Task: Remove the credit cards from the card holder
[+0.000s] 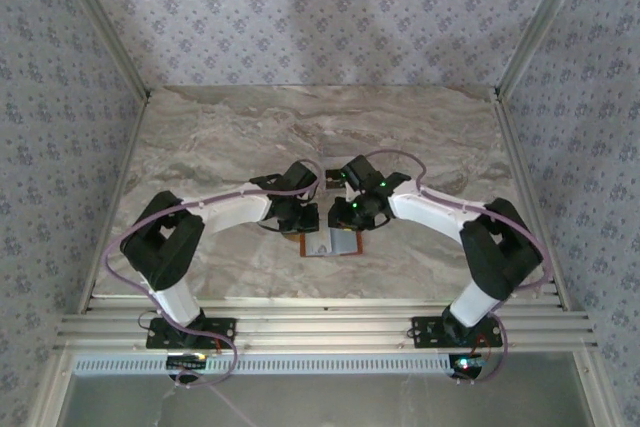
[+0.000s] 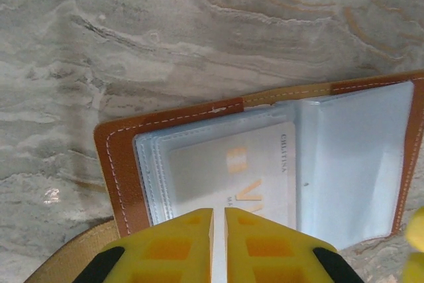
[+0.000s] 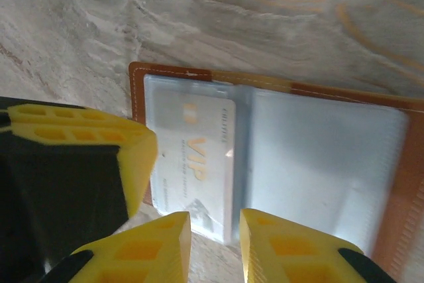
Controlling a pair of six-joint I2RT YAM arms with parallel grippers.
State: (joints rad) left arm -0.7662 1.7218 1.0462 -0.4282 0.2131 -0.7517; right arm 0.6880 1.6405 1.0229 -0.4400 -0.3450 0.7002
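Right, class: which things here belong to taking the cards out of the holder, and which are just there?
Job: card holder, pale VIP card, left gripper, right gripper.
Just there: marble table, patterned walls, metal rail.

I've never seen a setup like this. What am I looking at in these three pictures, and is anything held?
Two robot arms are bolted at the near edge of a marble-patterned table. The overhead picture looks down from behind them: left arm, right arm. The other two come from a camera on each wrist, so yellow jaws show at the bottom. Between the arms lies an open tan card holder with clear sleeves; a pale card marked VIP sits in one. The left jaws are nearly shut at the holder's edge; whether they pinch anything is unclear. The right jaws stand apart, the card's corner showing between them.
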